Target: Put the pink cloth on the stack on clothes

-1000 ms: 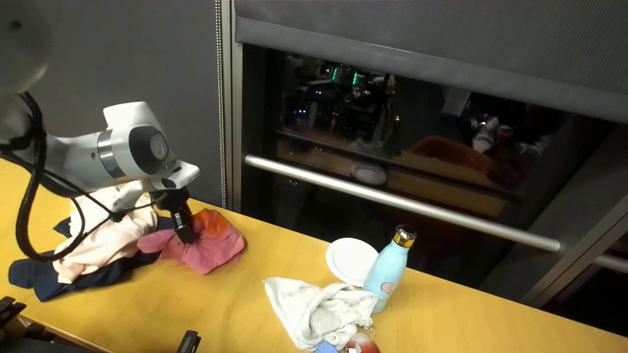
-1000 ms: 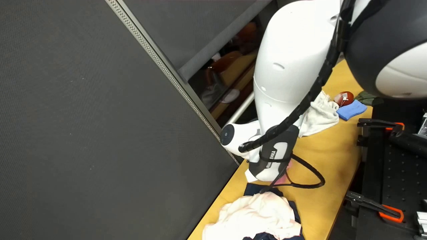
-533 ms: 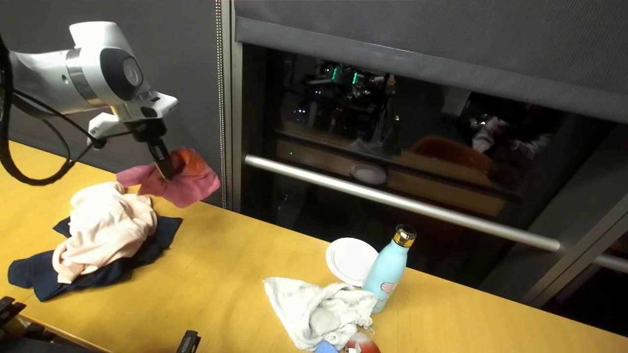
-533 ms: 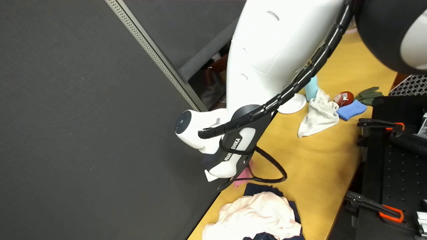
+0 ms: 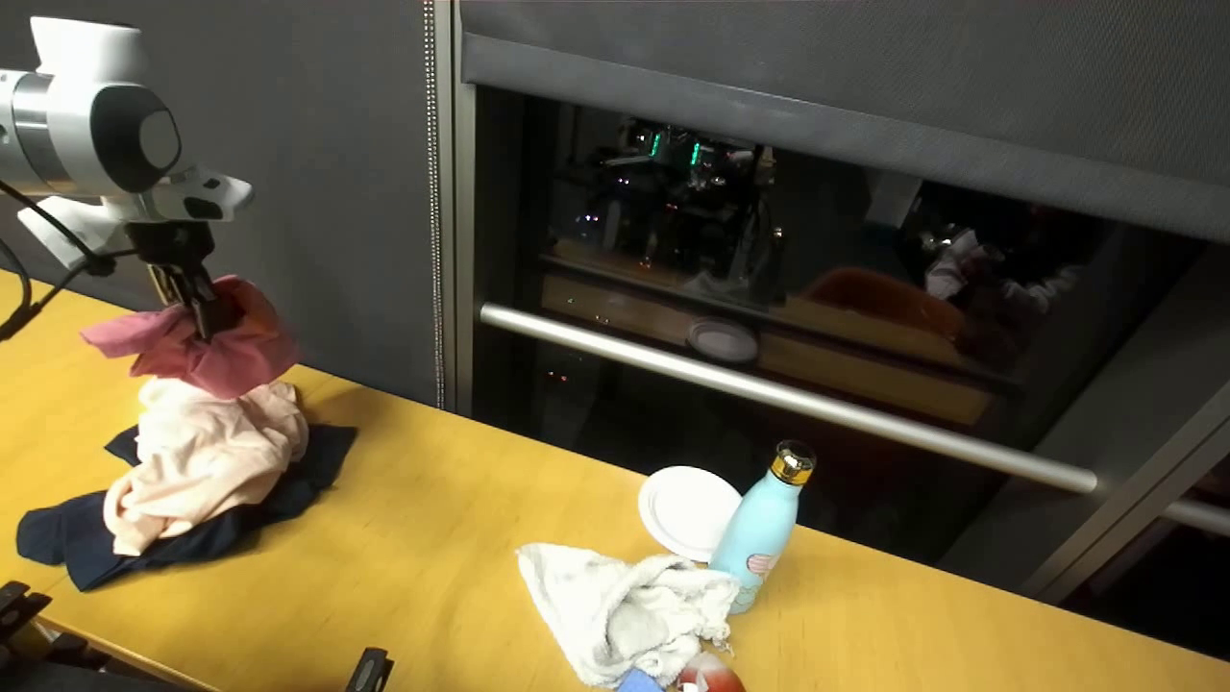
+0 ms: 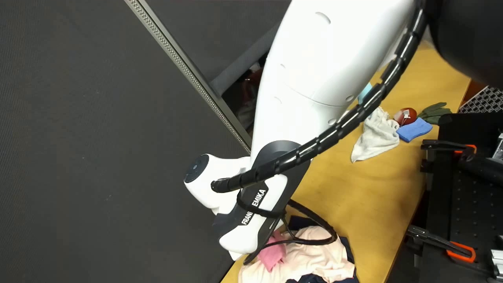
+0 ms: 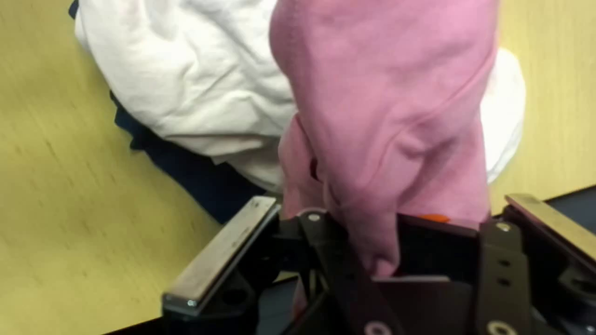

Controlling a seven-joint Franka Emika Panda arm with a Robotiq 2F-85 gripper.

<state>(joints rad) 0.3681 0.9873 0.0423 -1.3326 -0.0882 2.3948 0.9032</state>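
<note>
Above a yellow wooden table (image 5: 432, 577) beside a dark window (image 5: 817, 250) and grey blinds (image 5: 846, 67), the gripper (image 5: 202, 322) pinches the pink cloth (image 5: 245, 351), which bunches around its 2 fingers (image 5: 205, 309), over the stack of clothes (image 5: 207, 461).

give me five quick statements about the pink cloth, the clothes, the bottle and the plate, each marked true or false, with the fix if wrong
The pink cloth is gripped in the jaws. True.
A bottle stands near a white plate. True.
The pink cloth lies on the white plate. False: the jaws hold it over a pale garment.
A navy garment shows beneath the pale garment. True.
The bottle is red. False: it is light blue.
</note>
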